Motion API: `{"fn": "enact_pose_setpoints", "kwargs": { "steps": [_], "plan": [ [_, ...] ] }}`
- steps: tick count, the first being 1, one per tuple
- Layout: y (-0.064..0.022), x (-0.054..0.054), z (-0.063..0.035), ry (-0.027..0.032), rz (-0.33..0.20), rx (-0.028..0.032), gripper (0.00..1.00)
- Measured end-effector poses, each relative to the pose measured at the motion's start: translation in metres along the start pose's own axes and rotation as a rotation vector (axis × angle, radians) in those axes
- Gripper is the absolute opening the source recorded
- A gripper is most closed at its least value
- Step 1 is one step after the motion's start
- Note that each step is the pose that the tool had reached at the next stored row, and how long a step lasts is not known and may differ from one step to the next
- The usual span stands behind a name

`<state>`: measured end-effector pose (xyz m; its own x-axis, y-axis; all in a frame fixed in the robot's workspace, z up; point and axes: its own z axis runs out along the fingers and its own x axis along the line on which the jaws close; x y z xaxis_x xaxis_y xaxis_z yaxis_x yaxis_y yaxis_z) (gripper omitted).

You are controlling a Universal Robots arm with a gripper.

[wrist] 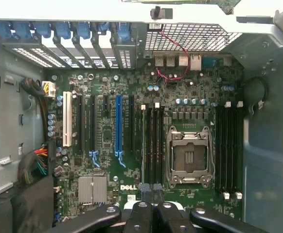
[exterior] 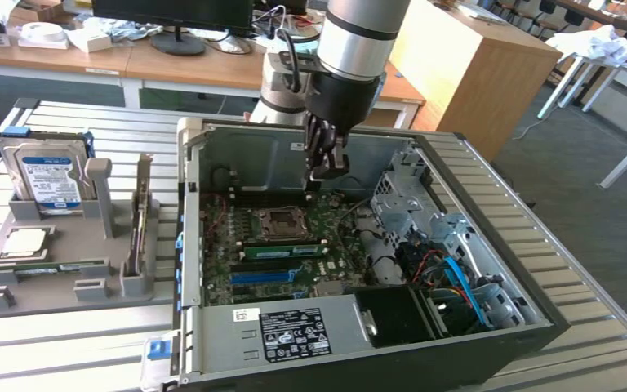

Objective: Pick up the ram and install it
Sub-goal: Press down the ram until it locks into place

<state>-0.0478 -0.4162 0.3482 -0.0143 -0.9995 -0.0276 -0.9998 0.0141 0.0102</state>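
While the gripper (exterior: 328,170) hangs with fingers pressed together, the ram (exterior: 281,249) below it looks light, stiff and fragile, best pinched across its flat faces.

Exterior view high, angled down; wrist view straight down, close — both share motherboard (exterior: 281,245) (wrist: 146,131).

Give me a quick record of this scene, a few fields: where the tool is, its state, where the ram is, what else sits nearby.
tool position: the tool hangs over the open computer case, above the motherboard
tool state: shut, nothing seen in it
ram: one green stick lies in the grey holder beside the case
processor socket: open and bare
nearby: hard drive upright in the holder
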Motion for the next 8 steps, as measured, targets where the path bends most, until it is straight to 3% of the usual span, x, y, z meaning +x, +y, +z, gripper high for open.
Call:
{"fn": "enact_pose_setpoints", "kwargs": {
  "steps": [8],
  "plan": [
    [0.0, 0.0, 0.0, 0.0, 0.0, 0.0, 0.1]
  ]
}}
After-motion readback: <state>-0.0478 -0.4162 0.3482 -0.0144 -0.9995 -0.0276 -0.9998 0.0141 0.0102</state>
